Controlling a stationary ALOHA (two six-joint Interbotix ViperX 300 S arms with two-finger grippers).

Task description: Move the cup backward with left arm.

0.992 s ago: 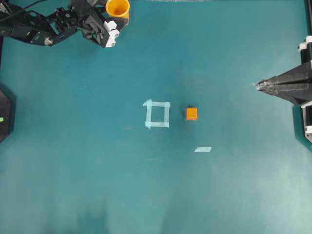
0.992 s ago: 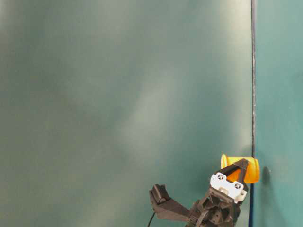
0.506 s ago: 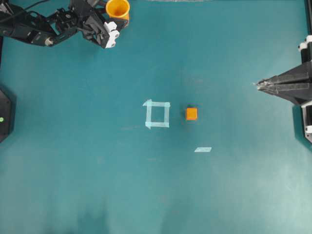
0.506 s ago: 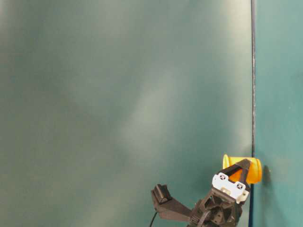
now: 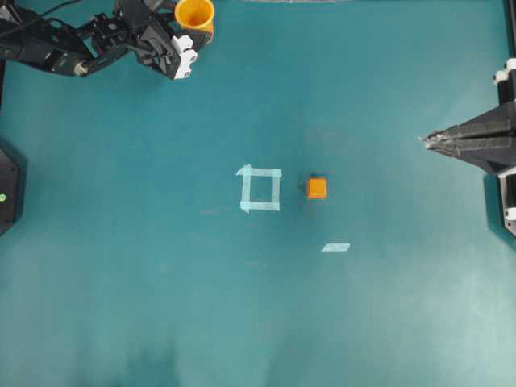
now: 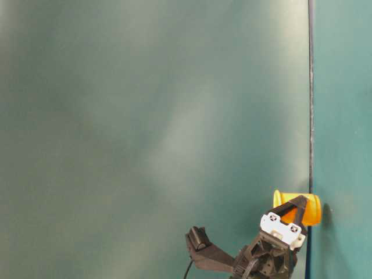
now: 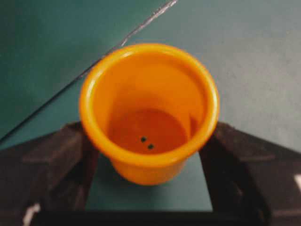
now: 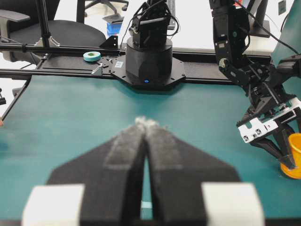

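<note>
Small round yellow-orange plastic cup [image 7: 148, 113] w/ thick rounded rim, darker orange inside, two tiny dark dots on its floor; walls taper toward the base. No brand, label or readable writing on it. It stands upright at the far top edge of the teal table [image 5: 258, 306], left of centre in overhead view, close to the table's dark edge line.

Left gripper [image 7: 148, 155]: black fingers [image 7: 51, 160] spread wide, one each side of the cup; wrist view shows them just beside its walls, can't tell if touching. Right gripper [image 8: 146, 129]: fingers pressed together, holding nothing, parked at the right edge, well apart from the cup.

Count: 1 cup, 1 small orange cube [image 5: 317, 188], 1 pale tape square outline [image 5: 260, 189], 1 loose pale tape strip [image 5: 335, 247], 2 arms.
</note>
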